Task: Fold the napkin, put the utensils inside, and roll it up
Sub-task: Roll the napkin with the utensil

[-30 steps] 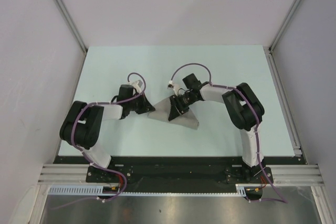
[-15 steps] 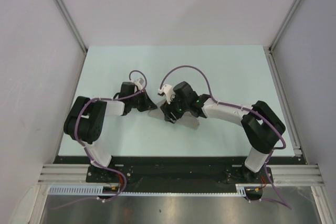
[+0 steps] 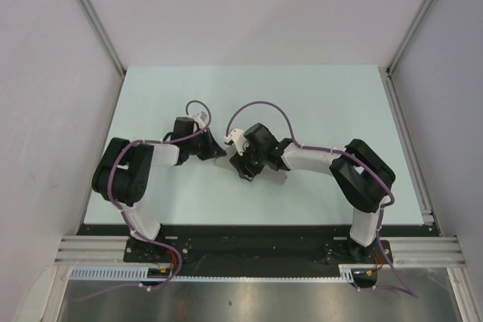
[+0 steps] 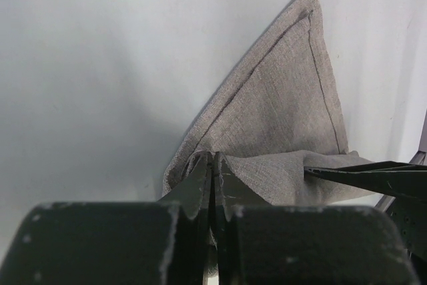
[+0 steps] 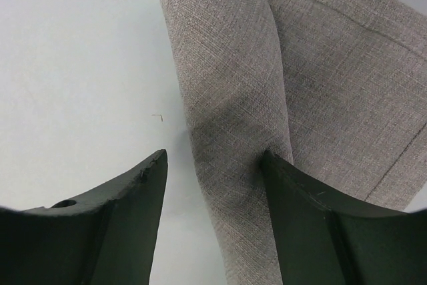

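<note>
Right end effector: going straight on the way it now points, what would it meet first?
The napkin: its raised fold lies just ahead, between the open fingers of the right end effector, so it would likely meet that cloth first, with the table beneath. Depth is unclear.

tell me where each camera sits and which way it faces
top external: above, behind the bases, looking down at the table; left arm, right arm show
left wrist: on left arm, looking along shut left fingers pinching the napkin
right wrist: on right arm, looking down between open right fingers at the napkin
shared: both wrist views show the napkin
</note>
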Controlling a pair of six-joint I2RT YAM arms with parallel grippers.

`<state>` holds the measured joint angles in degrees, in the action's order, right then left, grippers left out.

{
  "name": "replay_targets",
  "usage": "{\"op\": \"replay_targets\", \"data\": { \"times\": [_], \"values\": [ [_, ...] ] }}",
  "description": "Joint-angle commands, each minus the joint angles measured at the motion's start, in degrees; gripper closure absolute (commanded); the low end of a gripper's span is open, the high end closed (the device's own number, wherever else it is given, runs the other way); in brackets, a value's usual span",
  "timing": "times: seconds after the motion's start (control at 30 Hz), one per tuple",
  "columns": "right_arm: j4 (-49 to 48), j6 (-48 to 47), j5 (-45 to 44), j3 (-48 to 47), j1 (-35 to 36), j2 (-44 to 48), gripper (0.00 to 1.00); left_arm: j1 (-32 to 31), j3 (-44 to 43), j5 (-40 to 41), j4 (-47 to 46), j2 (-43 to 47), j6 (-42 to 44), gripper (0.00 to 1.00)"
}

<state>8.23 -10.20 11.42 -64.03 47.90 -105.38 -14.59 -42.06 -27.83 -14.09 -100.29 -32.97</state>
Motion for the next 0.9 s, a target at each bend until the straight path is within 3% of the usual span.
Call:
{"op": "replay_targets", "data": {
  "times": [0.0,0.17,0.53,0.67,0.87],
  "values": [
    [0.4,-0.8,0.3,-1.4,-0.3,-2.4,0.37,0.4,-3.1,1.1,1.9,-1.0,1.4,0.93],
    [0.3,0.1,-1.8,-1.1,-1.2,-4.1,0.38,1.0,-6.4,1.8,4.7,1.3,2.4,0.72],
    [1.0,1.0,-9.4,-1.5,-2.1,-6.9,0.43,3.5,-3.9,3.8,6.2,11.5,2.9,0.59],
    [3.4,1.3,-2.1,-2.4,-2.6,-6.8,0.68,3.7,0.0,4.6,4.4,16.6,3.4,0.51],
    [13.4,1.8,14.8,-8.7,-3.3,-6.6,0.74,3.6,5.1,4.5,3.1,20.3,4.3,0.48]
  ]
}}
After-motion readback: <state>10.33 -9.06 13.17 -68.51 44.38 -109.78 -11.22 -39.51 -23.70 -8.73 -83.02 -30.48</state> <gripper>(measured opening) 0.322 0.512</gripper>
